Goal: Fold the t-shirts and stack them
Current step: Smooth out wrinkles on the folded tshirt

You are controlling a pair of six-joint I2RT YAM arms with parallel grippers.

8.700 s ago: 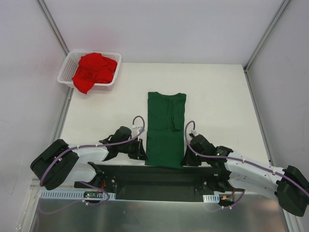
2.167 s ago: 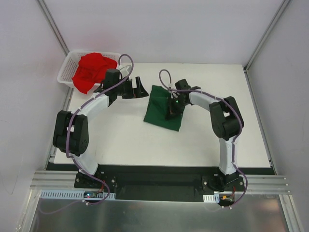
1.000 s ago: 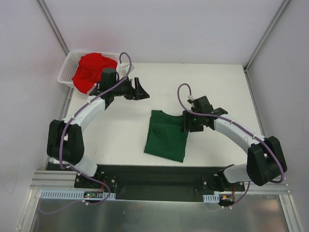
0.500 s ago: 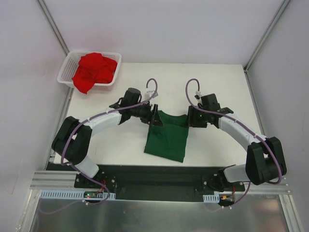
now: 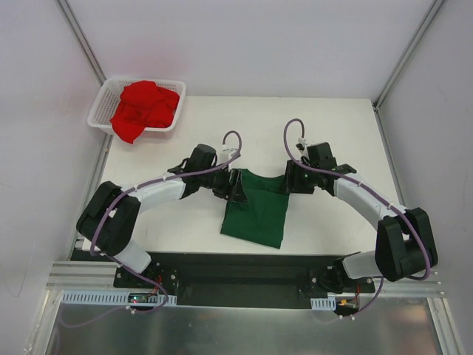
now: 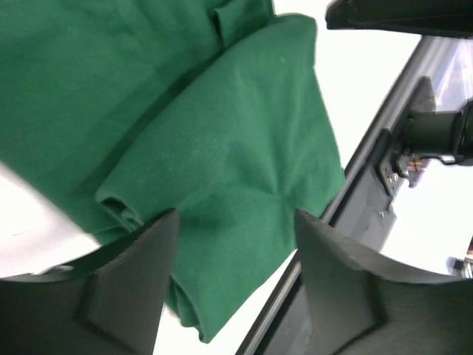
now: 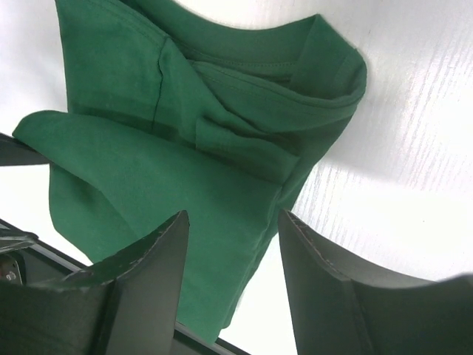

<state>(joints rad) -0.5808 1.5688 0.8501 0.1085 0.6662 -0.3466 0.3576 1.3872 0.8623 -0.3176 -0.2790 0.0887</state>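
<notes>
Top view: folded dark green t-shirt (image 5: 255, 211) lies mid-desk (image 5: 332, 140); left hand (image 5: 238, 189) & right hand (image 5: 287, 182), fingers spread, pinching nothing, flank its far corners, prob. to grasp for next fold; red t-shirt (image 5: 144, 107) sits crumpled in basket (image 5: 99, 112).

A robotics lab test cell: a bare white table (image 5: 148, 218) boxed in by plain pale panels (image 5: 244, 44) on aluminium posts (image 5: 83, 46). The left arm (image 5: 159, 191) and right arm (image 5: 362, 196), trailing loose cables, are bolted to a black plate (image 5: 244, 275) on slotted rail (image 5: 77, 283), with exposed electronics (image 5: 139, 298) by the bases. A green shirt (image 5: 255, 211) lies between the arms, on the table
</notes>
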